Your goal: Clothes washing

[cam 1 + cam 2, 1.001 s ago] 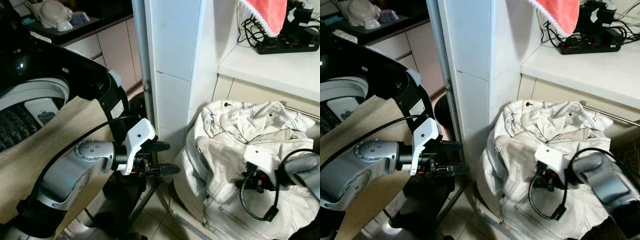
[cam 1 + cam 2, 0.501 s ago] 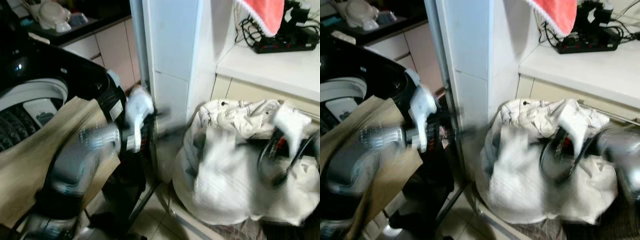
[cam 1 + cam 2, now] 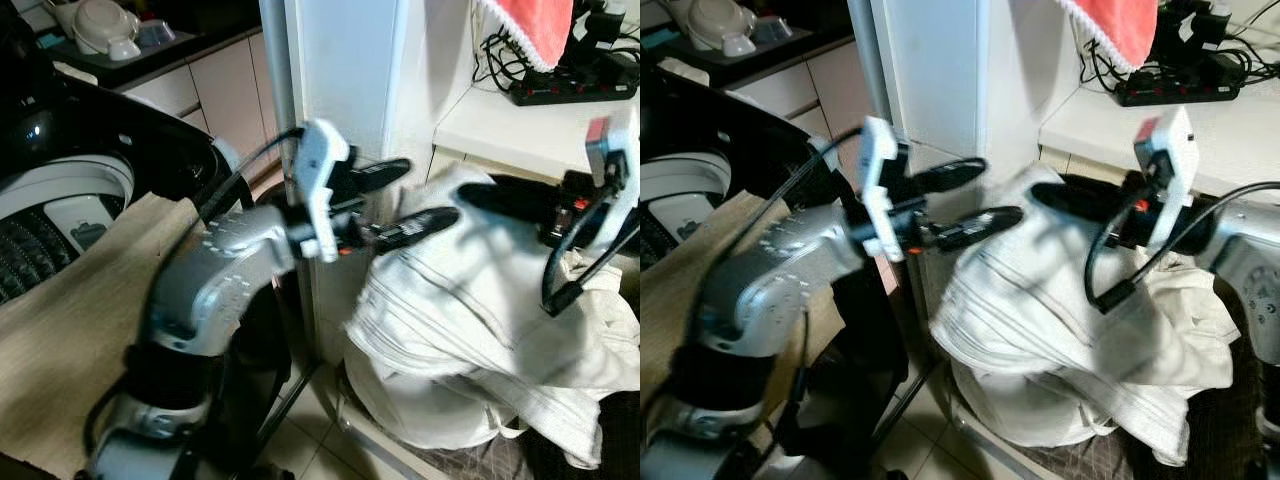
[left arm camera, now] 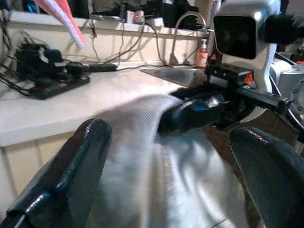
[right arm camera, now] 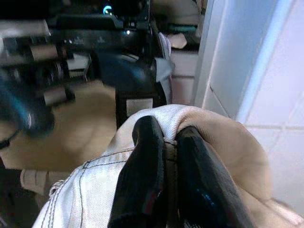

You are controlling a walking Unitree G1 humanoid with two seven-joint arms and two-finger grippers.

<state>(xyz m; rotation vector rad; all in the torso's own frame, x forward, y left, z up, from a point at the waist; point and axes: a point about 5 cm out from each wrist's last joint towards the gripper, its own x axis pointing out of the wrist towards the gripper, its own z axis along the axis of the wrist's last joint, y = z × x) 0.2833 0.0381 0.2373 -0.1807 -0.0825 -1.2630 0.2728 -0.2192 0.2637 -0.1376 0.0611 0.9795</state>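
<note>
A white denim jacket hangs lifted above a dark mesh basket on the floor, right of a white pillar. My right gripper is shut on a fold at the jacket's top; in the right wrist view its fingers pinch the cloth seam. My left gripper is open at the jacket's upper left edge, one finger above the cloth and one against it. The left wrist view has its fingers spread either side of the raised cloth. The washing machine stands open at my left.
A beige cloth drapes over the washer's front. The white pillar stands between washer and basket. On the counter at the right lie a power strip and cables, with a pink towel hanging above.
My right gripper has lifted the jacket out of the heap. My left arm has risen to the jacket's top, fingers still open.
</note>
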